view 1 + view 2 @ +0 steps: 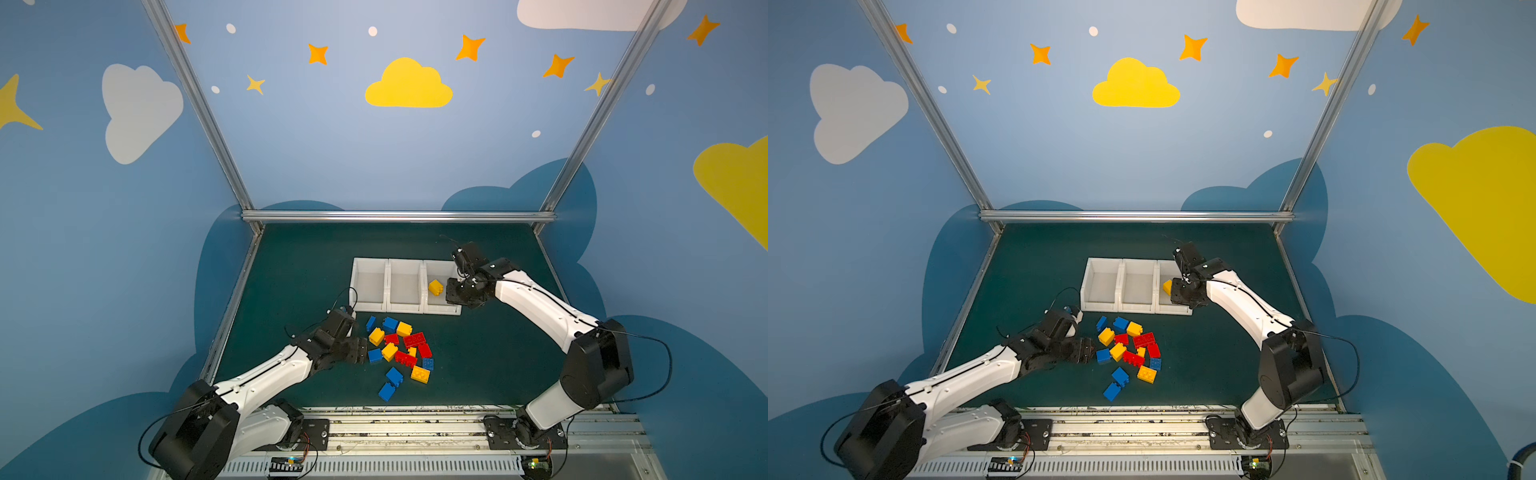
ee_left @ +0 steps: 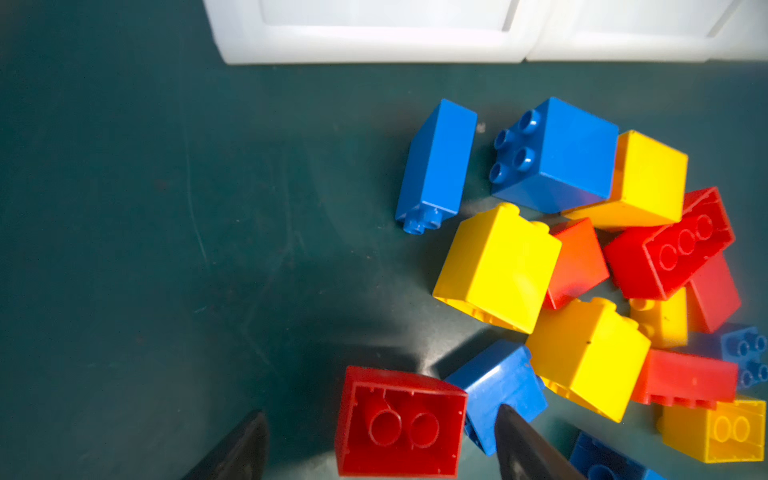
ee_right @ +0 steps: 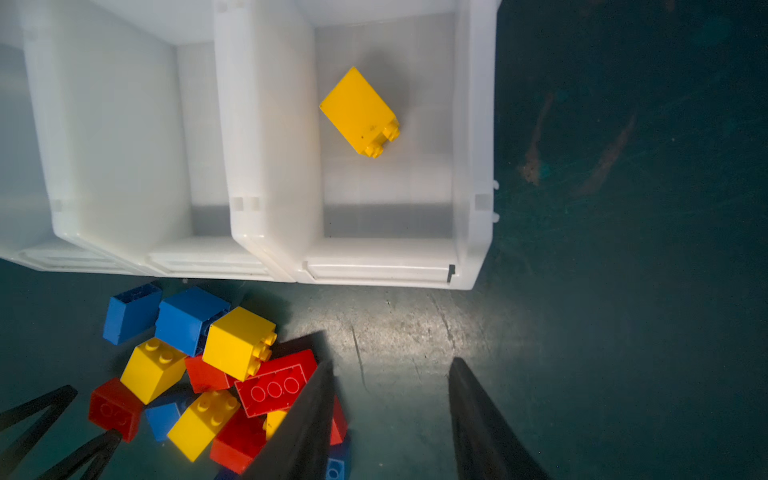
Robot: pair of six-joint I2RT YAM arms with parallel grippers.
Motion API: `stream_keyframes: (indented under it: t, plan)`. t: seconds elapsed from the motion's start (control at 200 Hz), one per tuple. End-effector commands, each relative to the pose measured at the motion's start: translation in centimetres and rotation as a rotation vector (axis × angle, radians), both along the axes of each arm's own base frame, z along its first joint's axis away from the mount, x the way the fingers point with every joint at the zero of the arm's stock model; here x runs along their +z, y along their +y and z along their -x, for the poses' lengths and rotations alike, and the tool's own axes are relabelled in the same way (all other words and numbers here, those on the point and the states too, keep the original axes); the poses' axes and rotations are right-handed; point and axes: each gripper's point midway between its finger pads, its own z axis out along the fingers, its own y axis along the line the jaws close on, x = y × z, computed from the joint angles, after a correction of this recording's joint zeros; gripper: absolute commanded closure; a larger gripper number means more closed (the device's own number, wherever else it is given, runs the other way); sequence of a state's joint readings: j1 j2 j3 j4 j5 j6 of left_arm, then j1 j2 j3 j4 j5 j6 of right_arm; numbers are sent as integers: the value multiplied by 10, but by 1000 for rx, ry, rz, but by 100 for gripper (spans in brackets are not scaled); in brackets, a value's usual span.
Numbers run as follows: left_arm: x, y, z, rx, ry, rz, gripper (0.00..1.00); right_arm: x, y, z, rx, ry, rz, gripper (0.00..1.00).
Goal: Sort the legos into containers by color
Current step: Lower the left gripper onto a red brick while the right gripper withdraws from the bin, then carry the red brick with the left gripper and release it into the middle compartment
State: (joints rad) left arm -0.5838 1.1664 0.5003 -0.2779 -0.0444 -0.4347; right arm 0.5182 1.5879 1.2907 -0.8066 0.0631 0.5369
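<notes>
One yellow brick (image 3: 357, 110) is lying on its side on the floor of the right bin (image 3: 471, 124), its long axis running diagonally and its studs pointing toward the bin's near right corner. The other bricks (image 1: 399, 347) are lying piled on the table (image 1: 291, 270), just near of the bins.

The right arm is reaching far, its wrist bending down by the bin's near right corner. The right gripper (image 3: 391, 361) is standing partly open and empty.

The left arm is stretching low toward the pile's left edge. The left gripper (image 2: 380, 409) is standing wide open, straddling a red brick (image 2: 399, 424) with a gap showing only on the left side.
</notes>
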Motion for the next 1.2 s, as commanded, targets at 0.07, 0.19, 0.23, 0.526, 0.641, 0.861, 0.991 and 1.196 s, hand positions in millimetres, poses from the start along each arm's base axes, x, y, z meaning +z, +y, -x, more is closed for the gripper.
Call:
stream_keyframes:
  t: [0.07, 0.19, 0.23, 0.526, 0.641, 0.861, 0.991, 1.196]
  plan:
    - [-3, -4, -1, -34, 10, -39, 15, 12, -11, 6, -24, -18, 9, 54]
    - [-7, -10, -1, -52, 18, -44, 15, 17, -12, 7, -25, -29, 5, 54]
    - [-9, -10, 0, -57, 24, -53, 16, 18, -12, 7, -28, -34, 3, 54]
    - [-23, -4, 4, -62, 88, -135, 22, 20, -17, 10, -37, -37, 6, 54]
    - [-25, -3, 5, -49, 95, -141, 26, 22, -15, 7, -33, -41, -5, 56]
    - [-26, 1, 9, -36, 98, -148, 34, 17, -14, 9, -43, -29, -19, 58]
    - [-23, 3, 9, -28, 86, -147, 37, 15, -17, 13, -53, -20, -10, 59]
    - [-25, 6, 9, -5, 82, -152, 45, 14, -18, 14, -58, -16, -8, 60]
